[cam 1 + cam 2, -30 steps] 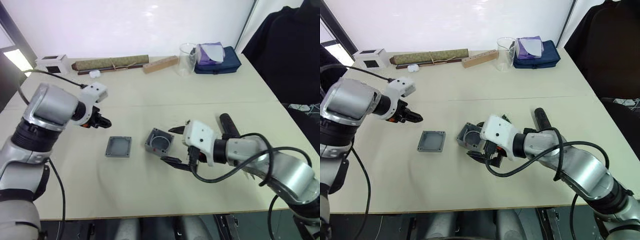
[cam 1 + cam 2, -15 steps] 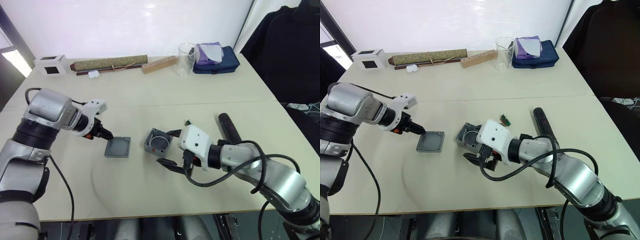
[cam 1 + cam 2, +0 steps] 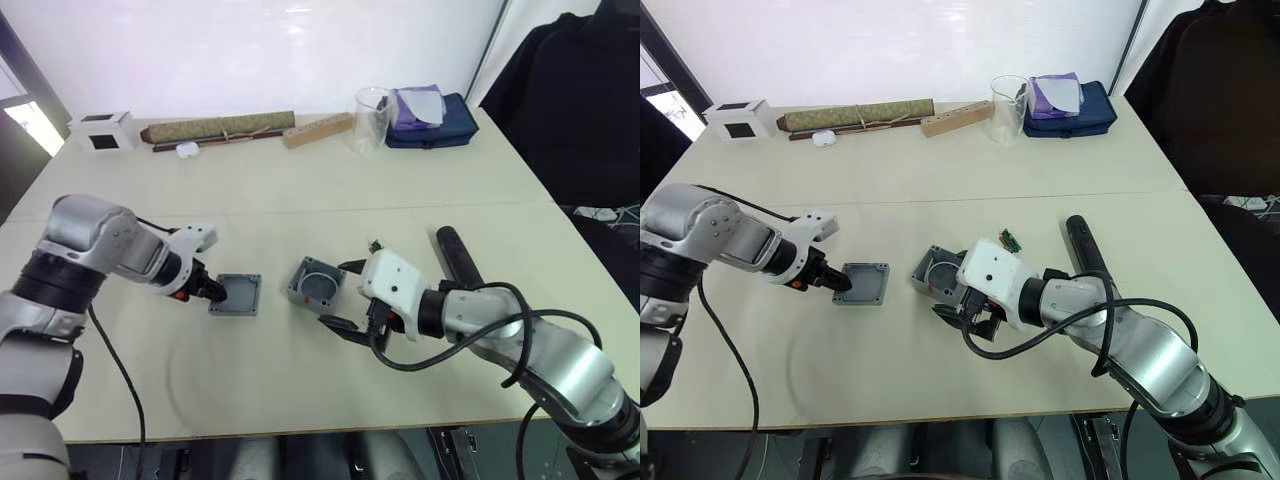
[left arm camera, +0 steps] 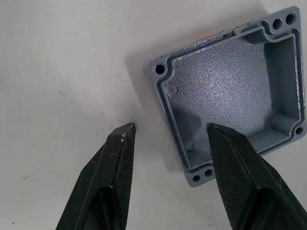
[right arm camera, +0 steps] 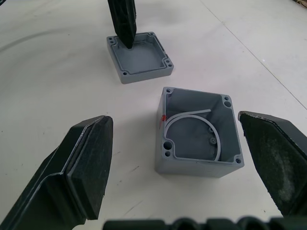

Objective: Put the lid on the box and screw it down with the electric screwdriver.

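Note:
The lid (image 3: 236, 294) lies on the table with its recessed side up, left of the box (image 3: 318, 283). The box stands open side up, with a white wire loop inside (image 5: 199, 132). My left gripper (image 3: 212, 291) is open and low at the lid's left edge; in the left wrist view one finger is over the lid (image 4: 230, 96) and the other is outside it over the table. My right gripper (image 3: 343, 294) is open just right of the box, its fingers spread wide around it without touching. The black electric screwdriver (image 3: 457, 257) lies on the table behind my right forearm.
Along the far edge stand a white cube (image 3: 103, 129), a brown roll (image 3: 220, 127), a wooden block (image 3: 318, 129), a glass beaker (image 3: 372, 118) and a blue pouch (image 3: 435, 120). A small green piece (image 3: 376, 244) lies beyond the box. A dark jacket hangs over a chair at the right.
My left gripper has come down and rightward from above the table to the lid's left edge. My right gripper stays open beside the box, shifted only slightly.

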{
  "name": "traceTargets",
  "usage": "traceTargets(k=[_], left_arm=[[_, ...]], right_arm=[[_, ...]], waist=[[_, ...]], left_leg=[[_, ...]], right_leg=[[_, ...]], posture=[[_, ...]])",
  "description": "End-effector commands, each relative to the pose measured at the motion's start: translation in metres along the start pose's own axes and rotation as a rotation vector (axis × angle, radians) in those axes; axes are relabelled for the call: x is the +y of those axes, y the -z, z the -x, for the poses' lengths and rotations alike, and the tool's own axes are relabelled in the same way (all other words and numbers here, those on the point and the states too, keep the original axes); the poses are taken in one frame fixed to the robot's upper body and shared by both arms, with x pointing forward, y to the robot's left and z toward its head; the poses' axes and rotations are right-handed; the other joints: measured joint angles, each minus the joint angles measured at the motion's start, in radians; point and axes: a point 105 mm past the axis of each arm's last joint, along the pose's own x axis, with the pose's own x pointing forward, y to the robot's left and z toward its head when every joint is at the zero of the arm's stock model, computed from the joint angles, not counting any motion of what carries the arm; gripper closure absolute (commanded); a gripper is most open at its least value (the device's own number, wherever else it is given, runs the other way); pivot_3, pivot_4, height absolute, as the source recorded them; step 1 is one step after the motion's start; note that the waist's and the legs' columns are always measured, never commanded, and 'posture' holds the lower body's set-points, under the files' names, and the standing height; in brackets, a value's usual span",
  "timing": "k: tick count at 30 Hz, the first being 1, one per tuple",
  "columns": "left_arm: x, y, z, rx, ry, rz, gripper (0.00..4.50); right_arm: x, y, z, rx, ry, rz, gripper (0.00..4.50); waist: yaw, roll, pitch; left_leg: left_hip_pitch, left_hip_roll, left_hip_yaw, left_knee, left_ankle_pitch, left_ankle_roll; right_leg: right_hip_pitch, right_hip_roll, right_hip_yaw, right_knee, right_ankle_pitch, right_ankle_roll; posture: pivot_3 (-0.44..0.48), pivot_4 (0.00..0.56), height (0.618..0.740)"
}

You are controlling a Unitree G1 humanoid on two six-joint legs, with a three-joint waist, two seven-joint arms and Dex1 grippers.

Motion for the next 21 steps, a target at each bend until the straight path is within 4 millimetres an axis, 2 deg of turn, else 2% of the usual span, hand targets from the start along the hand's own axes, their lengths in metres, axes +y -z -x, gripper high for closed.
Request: traceTargets(k=[1, 3, 4, 8, 11, 13, 15, 17, 19, 21], left_arm=[[-0.004, 0.01, -0.013, 0.042, 0.012, 0.032, 3.52], [-0.006, 0.011, -0.016, 0.039, 0.013, 0.038, 4.26], [-0.008, 0.011, -0.017, 0.036, 0.014, 0.039, 4.49], [-0.012, 0.008, -0.021, 0.003, 0.013, 0.057, 4.49], [-0.009, -0.006, -0.01, -0.097, -0.013, 0.075, 4.49], [0.0, -0.041, 0.032, -0.346, 0.001, 0.045, 4.49], [0.001, -0.084, 0.076, -0.662, 0.046, -0.022, 4.49], [-0.001, -0.111, 0.103, -0.883, 0.068, -0.084, 4.49], [-0.007, -0.127, 0.12, -1.043, 0.076, -0.139, 4.49], [-0.015, -0.138, 0.12, -1.11, 0.106, -0.182, 4.49]], right_arm=[[-0.002, -0.01, 0.006, -0.033, 0.019, 0.037, 0.0], [-0.002, -0.01, 0.007, -0.03, 0.018, 0.037, 0.0], [-0.002, -0.009, 0.008, -0.027, 0.017, 0.036, 0.0], [-0.004, -0.007, 0.013, -0.009, 0.015, 0.032, 0.0], [-0.009, -0.008, 0.02, -0.027, 0.016, -0.014, 0.0], [-0.021, -0.021, 0.029, -0.157, 0.035, -0.166, 0.0], [-0.042, -0.03, 0.038, -0.282, 0.08, -0.284, 0.0], [-0.061, -0.033, 0.041, -0.336, 0.136, -0.35, 0.0], [-0.083, -0.032, 0.039, -0.344, 0.211, -0.391, 0.0], [-0.116, -0.03, 0.029, -0.367, 0.318, -0.497, 0.0]], waist=[[0.001, 0.001, 0.0], [0.004, 0.002, -0.002], [0.007, 0.003, -0.002], [0.023, 0.004, -0.005], [0.027, 0.004, -0.005], [0.026, 0.001, -0.004], [0.024, -0.002, -0.002], [0.025, -0.002, -0.001], [0.025, -0.002, -0.002], [0.024, 0.0, -0.003]], left_leg=[[0.0, 0.0, 0.0, 0.0, 0.0, 0.0], [0.0, 0.0, 0.0, 0.0, 0.0, 0.0], [0.001, 0.0, 0.0, 0.0, 0.0, 0.0], [0.003, -0.001, 0.0, 0.0, 0.0, 0.0], [0.003, -0.002, 0.001, 0.0, 0.0, 0.0], [0.003, -0.002, 0.0, 0.0, 0.0, -0.001], [0.001, -0.001, -0.001, 0.0, 0.001, -0.002], [0.0, -0.001, -0.001, 0.0, 0.002, -0.003], [0.0, -0.001, 0.001, 0.0, 0.002, -0.003], [0.0, -0.001, 0.002, -0.001, 0.002, -0.003]], right_leg=[[0.0, 0.0, 0.0, 0.0, 0.0, 0.0], [0.0, 0.0, 0.0, 0.0, 0.0, 0.0], [0.001, 0.0, 0.0, 0.0, 0.0, 0.0], [0.003, -0.001, 0.0, 0.0, 0.0, 0.0], [0.004, -0.002, 0.0, 0.0, 0.0, 0.0], [0.004, -0.002, 0.0, 0.0, 0.0, 0.0], [0.002, 0.0, -0.001, 0.0, 0.001, -0.001], [0.001, 0.0, -0.002, -0.001, 0.001, -0.002], [0.001, -0.001, -0.001, -0.001, 0.001, -0.002], [0.001, -0.001, 0.0, -0.002, 0.001, -0.002]], posture=[[0.0, 0.15, 0.74], [0.0, 0.15, 0.74], [0.0, 0.15, 0.74], [0.0, 0.15, 0.74], [0.0, 0.15, 0.74], [0.0, 0.15, 0.74], [0.0, 0.15, 0.74], [0.0, 0.15, 0.74], [0.0, 0.15, 0.74], [0.0, 0.15, 0.74]])
